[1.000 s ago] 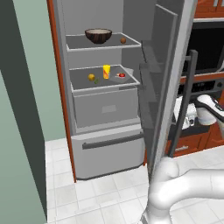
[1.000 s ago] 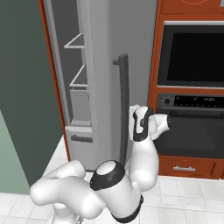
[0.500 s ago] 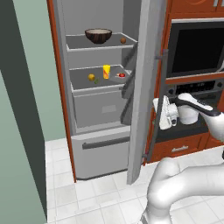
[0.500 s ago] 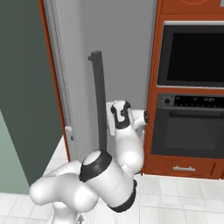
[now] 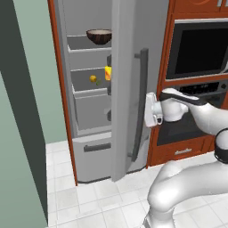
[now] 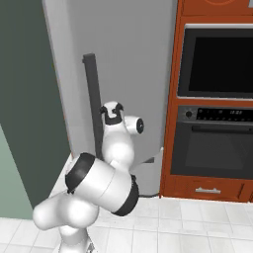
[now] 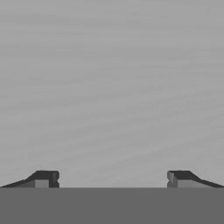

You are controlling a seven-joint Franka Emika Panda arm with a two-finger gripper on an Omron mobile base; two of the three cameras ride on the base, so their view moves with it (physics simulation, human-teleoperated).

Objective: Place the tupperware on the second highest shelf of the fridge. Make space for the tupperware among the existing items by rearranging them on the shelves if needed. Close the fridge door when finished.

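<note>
The fridge [image 5: 84, 111] stands with the fridge door [image 5: 127, 89] swung about halfway toward it, leaving a wide gap. My gripper [image 5: 148, 109] is open, its fingertips against the door's outer face just right of the dark vertical handle [image 5: 139, 102]. Seen from the right base, the gripper [image 6: 111, 112] sits beside the handle [image 6: 94, 108] on the door [image 6: 133, 69]. In the hand view, the fingertips [image 7: 43, 178] stand wide apart with the grey door face [image 7: 112, 87] close ahead. A brown bowl [image 5: 99, 36] sits on the upper shelf [image 5: 82, 49]; a yellow glass [image 5: 107, 72] and a small fruit [image 5: 93, 79] are on the shelf below [image 5: 87, 89]. The tupperware is hidden behind the door.
Black wall ovens [image 5: 198, 49] in red-brown cabinetry stand right of the fridge, as the right base view shows too [image 6: 217, 64]. The fridge's bottom drawer [image 5: 91, 151] is shut. A green wall [image 5: 26, 111] runs along the left. My arm's elbow [image 6: 101, 183] bulks low in front.
The fridge door has swung from wide open to about half shut, covering the right part of the shelves. My arm moved left with it, hand on its outer face.
</note>
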